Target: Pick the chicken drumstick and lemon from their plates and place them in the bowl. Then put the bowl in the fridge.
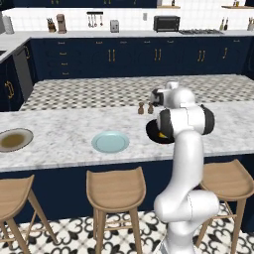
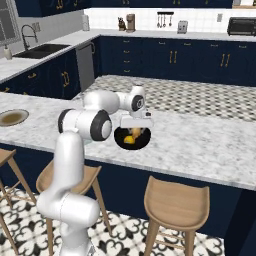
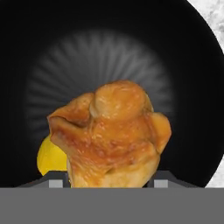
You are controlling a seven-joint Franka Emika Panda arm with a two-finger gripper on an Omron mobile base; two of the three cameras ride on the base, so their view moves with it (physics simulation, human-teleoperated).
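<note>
Along the marble island counter (image 1: 59, 134), found three dishes in a row, well apart from one another. At the left end, noted the dull grey plate (image 1: 15, 139) with its brownish centre, bare of food. Near the middle, noted the pale blue plate (image 1: 110, 142), likewise bare. To the right of that, located the black bowl (image 1: 151, 130), largely hidden behind the upper arm in the left base view. Recorded two small brown shakers (image 1: 141, 108) just behind the bowl, close together and upright. Counted wooden stools (image 1: 115, 186) along the near side of the island, and navy cabinets with gold handles (image 1: 111, 54) along the far wall.

From the right base view, placed the gripper (image 2: 136, 131) directly over the bowl, pointing down, low above its rim. Saw the lemon (image 2: 130, 140) resting inside the bowl on the black floor.

Through the hand view, confirmed the chicken drumstick (image 3: 111, 135) between the two fingertips (image 3: 54, 183), one at each flank of the meat and pressed against it: fingers clamped on the drumstick, held part-way apart by its width. Read the drumstick as suspended above the centre of the bowl, with the lemon partly covered behind its lower left edge. Could not tell whether the drumstick touched the bowl floor.
</note>
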